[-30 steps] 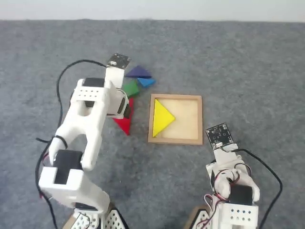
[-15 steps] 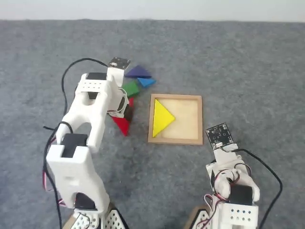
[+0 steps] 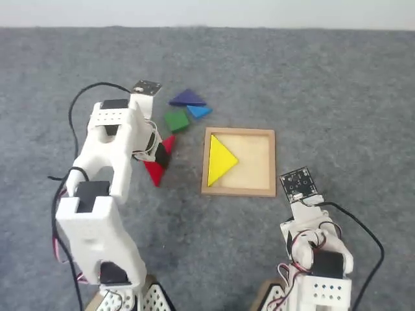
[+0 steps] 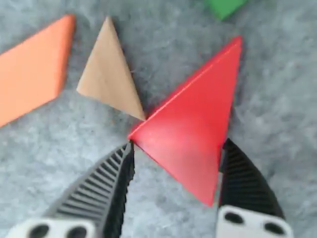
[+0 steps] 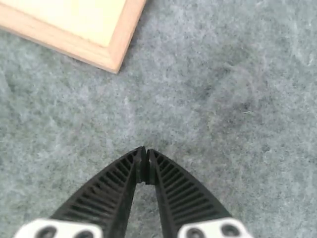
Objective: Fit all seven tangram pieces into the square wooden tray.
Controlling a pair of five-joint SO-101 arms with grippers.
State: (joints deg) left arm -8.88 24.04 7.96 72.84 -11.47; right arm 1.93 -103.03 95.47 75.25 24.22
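1. Progress is slight: yellow triangle (image 3: 220,160) lies in tray (image 3: 238,190), well apart from left fingers (image 4: 124,163); six pieces wait on bench (image 3: 324,78)
2. Left fingers, half spread, pinch red triangle (image 4: 193,129); right fingers (image 5: 145,166) are shut, empty, tray corner ahead
3. Since a second ago, left fingers and red triangle slid farther from tray, uncovering green square (image 3: 176,120)

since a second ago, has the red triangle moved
Yes. The red triangle has slid left, farther from the wooden tray, which stays put.

Pale smooth wooden tray (image 3: 238,190), matt painted red triangle (image 4: 193,139), fuzzy grey felt-like cloth tabletop (image 3: 324,84).
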